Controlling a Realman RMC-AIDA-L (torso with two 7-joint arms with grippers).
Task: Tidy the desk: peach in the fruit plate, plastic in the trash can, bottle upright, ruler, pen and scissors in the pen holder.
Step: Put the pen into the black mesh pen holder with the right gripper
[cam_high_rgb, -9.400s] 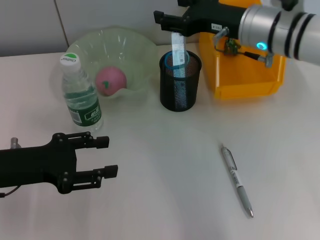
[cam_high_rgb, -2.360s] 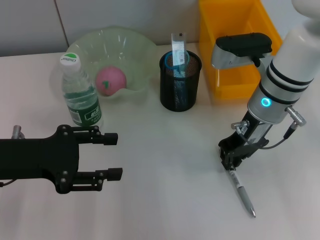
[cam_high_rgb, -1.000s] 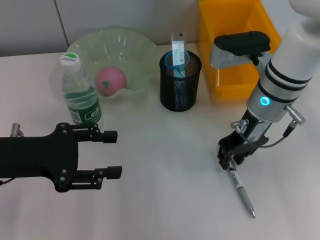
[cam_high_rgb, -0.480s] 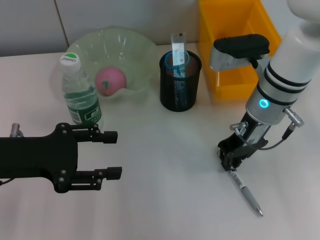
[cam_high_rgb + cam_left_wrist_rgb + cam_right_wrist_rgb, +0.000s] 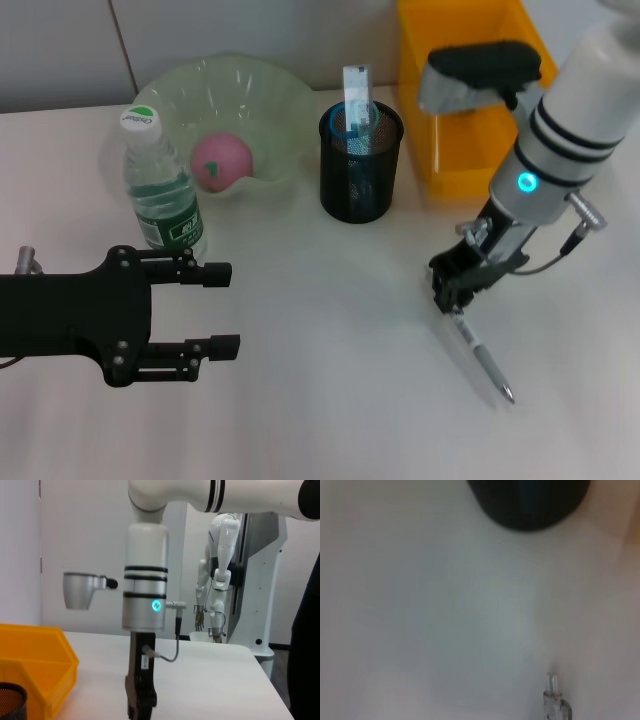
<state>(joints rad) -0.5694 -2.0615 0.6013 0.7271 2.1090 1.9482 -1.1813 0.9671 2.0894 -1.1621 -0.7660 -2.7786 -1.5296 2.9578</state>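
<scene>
The peach [image 5: 221, 160] sat in the plate [image 5: 280, 95], the bottle [image 5: 160, 190] stood, the ruler [image 5: 356, 97] was in the holder [image 5: 360, 165], and the right gripper [image 5: 452, 291] near it gripped the pen [image 5: 480, 357], the left gripper [image 5: 210, 310] spread wide.

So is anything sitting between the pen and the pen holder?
Nothing visible. The right tool is at the pen's upper end, and only bare desk lies between it and the pen holder.
</scene>
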